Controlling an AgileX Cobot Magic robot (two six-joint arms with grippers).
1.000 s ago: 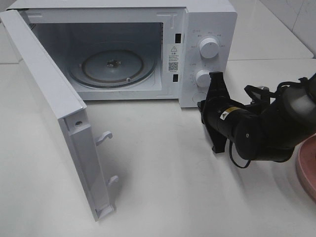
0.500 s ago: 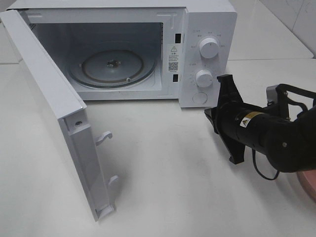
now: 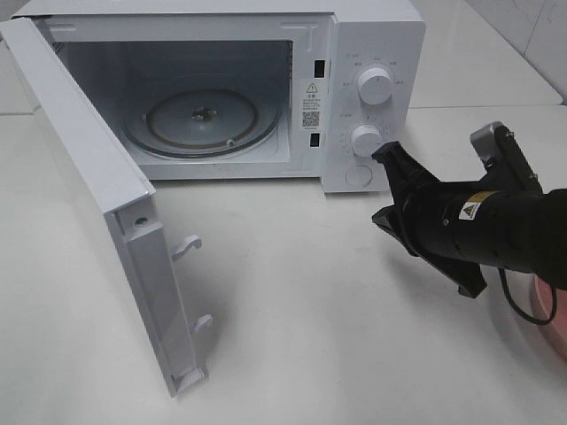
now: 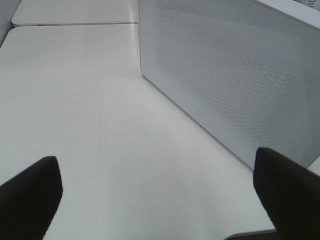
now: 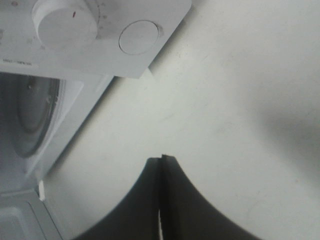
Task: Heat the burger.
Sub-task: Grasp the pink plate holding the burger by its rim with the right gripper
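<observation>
Right gripper has backed off the microwave toward the desk's right edge, jaws closed, we guess to fetch the unseen burger; left gripper idles open beside the door.

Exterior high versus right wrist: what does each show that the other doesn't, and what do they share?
Only exterior high: the upper dial, a pink plate's edge. Only right wrist: that the right gripper's fingers are shut on nothing. Both: the lower dial, the round button below it, part of the glass turntable.
</observation>
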